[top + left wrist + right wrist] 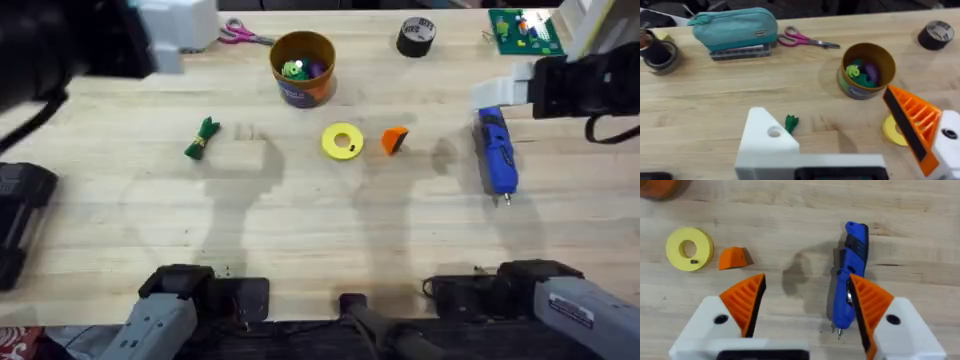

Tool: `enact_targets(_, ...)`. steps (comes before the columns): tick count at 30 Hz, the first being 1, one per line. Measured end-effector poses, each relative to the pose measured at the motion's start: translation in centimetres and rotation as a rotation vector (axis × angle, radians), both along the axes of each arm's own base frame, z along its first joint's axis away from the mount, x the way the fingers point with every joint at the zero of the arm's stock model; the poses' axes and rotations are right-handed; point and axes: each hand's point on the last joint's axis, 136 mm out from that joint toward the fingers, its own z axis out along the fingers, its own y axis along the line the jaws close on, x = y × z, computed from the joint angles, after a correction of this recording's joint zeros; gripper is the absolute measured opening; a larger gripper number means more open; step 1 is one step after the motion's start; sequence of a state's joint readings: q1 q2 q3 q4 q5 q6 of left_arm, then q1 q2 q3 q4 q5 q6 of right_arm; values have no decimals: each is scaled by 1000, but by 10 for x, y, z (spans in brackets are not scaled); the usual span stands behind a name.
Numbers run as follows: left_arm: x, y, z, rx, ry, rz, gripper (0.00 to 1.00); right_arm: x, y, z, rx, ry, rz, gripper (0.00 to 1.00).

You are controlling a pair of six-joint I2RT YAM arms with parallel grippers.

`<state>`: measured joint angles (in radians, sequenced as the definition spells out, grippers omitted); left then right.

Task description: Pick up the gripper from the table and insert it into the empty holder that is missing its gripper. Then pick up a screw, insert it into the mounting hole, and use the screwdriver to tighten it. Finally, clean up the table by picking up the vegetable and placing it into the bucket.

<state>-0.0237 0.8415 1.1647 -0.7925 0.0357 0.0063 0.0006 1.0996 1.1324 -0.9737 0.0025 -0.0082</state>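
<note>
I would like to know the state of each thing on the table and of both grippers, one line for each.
gripper: loose on the table, beside the yellow disc.
holder: bare, without orange tip.
screwdriver: lying flat, not held.
vegetable: lying on the table, outside the bucket.
bucket: upright, toys inside.
scissors: closed, lying flat.
teal pouch: zipped shut.
right gripper: open, above the screwdriver.

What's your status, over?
Left tool open, holder bare. Right tool open over screwdriver. Orange wedge on table beside yellow disc. Nothing blocks wedge.
</note>
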Motion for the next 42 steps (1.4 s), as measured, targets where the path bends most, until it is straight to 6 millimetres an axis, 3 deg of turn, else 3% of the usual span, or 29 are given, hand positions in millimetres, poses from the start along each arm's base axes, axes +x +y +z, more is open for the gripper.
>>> enact_targets(6, -16, 12, -18, -13, -85, 36, 986, 0, 0, 0, 0, 0, 0, 998)
enact_targets(13, -20, 13, -43, -26, -250, 24, 985, 0, 0, 0, 0, 0, 0, 997)
enact_targets(22, -14, 0, -73, -33, -462, -56, 986, 0, 0, 0, 0, 0, 0, 998)
enact_targets(30, -19, -12, -101, -37, -549, -128, 986, 0, 0, 0, 0, 0, 0, 998)
enact_targets(42, -36, -30, -118, -45, -608, -233, 985, 0, 0, 0, 0, 0, 0, 998)
